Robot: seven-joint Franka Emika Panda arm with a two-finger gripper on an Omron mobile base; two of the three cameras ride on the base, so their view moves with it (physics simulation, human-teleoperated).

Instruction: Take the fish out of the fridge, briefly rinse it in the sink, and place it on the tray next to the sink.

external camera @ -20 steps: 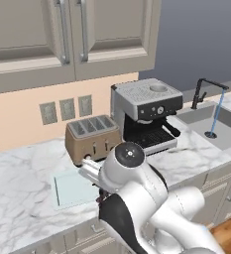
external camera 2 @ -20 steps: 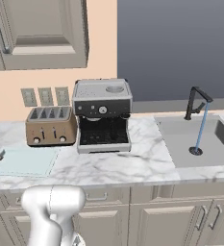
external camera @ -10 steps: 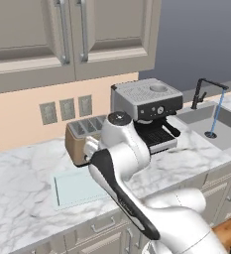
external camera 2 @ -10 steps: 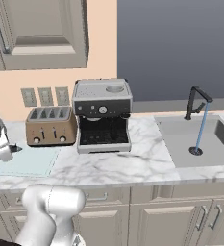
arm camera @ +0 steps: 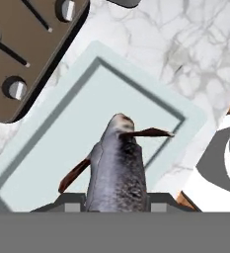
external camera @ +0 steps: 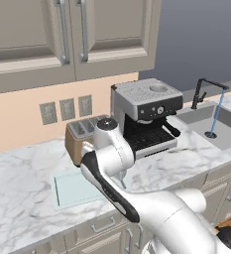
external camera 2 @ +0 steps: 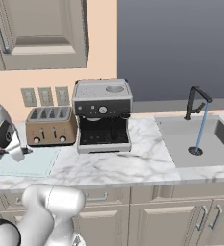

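Fish (arm camera: 117,168) hangs nose-down in the hand view, pinched between the jaws right above the tray (arm camera: 47,143); releasing from this height could let it bounce or slide over the shallow rim. From the left base view, the arm hides much of the tray (external camera: 70,191) beside the toaster (external camera: 80,139). From the right base view, water runs in the sink (external camera 2: 180,139)

i see the grey fish (arm camera: 117,170) with brown fins, pointing out over the pale blue-green tray (arm camera: 47,163) beside the toaster.
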